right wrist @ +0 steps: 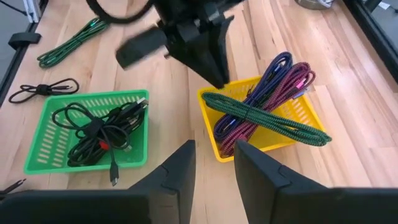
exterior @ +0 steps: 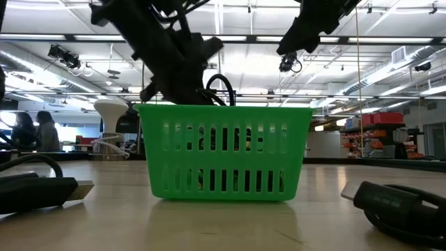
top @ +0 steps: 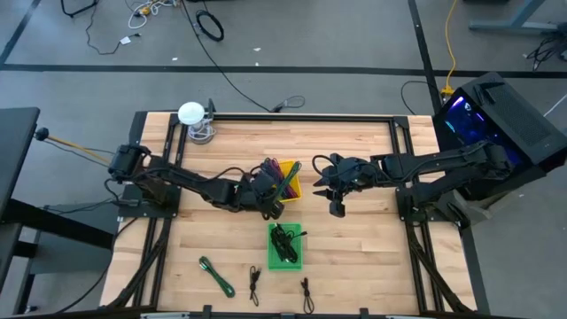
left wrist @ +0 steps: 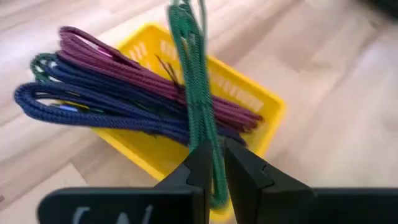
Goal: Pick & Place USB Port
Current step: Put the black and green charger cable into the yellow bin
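Note:
A yellow basket [right wrist: 261,134] sits mid-table and holds blue, purple and maroon braided cables. A green braided cable bundle [right wrist: 267,121] lies across them, its far end jutting past the basket's rim. My left gripper [left wrist: 216,146] is at the basket's near side [top: 273,206], shut on this green cable. My right gripper [right wrist: 214,152] hovers open to the basket's right [top: 337,204], with nothing between its fingers. Just nearer than the yellow one, a green basket [top: 285,246] holds black cables [right wrist: 99,134]. My left gripper pinches the green cable bundle near one end [left wrist: 213,163] between its two fingers. The fingers slant down at it and lie across the bundle. The rest of the bundle [right wrist: 292,127] rests on the other cables in the yellow basket.
Near the front edge lie another green cable [top: 217,276] and two small black cables [top: 254,283] [top: 306,291]. A white round-topped object [top: 191,113] stands at the far left. In the low view, black plugs [exterior: 42,188] [exterior: 404,202] flank the green basket.

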You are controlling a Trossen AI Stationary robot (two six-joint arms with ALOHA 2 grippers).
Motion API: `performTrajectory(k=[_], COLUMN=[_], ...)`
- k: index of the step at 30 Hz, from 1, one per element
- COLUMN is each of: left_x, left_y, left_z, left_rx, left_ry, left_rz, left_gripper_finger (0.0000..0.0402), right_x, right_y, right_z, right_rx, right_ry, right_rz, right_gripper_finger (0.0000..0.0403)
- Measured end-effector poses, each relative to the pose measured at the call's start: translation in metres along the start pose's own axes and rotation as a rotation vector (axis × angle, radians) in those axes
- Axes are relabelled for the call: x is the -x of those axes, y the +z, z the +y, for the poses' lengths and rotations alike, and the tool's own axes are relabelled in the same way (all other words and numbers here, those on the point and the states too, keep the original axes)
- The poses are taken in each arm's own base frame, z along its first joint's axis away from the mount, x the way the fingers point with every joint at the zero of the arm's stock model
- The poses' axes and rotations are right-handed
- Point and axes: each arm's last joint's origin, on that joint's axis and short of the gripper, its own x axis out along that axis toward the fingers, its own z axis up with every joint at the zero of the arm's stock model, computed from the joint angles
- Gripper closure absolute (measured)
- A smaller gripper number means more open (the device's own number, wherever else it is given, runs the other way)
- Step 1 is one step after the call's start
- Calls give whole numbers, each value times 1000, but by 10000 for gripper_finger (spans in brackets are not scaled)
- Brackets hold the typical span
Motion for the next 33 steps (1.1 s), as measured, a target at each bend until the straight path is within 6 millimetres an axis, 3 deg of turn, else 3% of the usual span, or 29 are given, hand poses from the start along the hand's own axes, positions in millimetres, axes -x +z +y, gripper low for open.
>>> performTrajectory(k=[7, 12, 15, 23, 29, 33], left_x=[35, 70, 92, 131, 144, 147], left_y=[-16, -52, -74, -111, -123, -125], left_z=[0, 1, -12, -28, -30, -32], left_rx=[-103, -296, -433, -611, -608, -599], left_ry=[-159, -177, -322, -535, -552, -551], left_rz=[336, 629, 721, 831, 872, 836], left_gripper_finger=[359, 373, 382, 388, 378, 348], right_x=[0, 0, 0, 0, 0, 0], right_y=[-5, -4, -3, -1, 0, 0], right_z=[0, 0, 0, 0, 0, 0], right_rx=[4, 12, 10, -30, -54, -63], right_ry=[-4, -6, -6, -4, -2, -2], right_rz=[47, 45, 35, 14, 1, -4], right_gripper_finger=[292, 292, 292, 292, 292, 292])
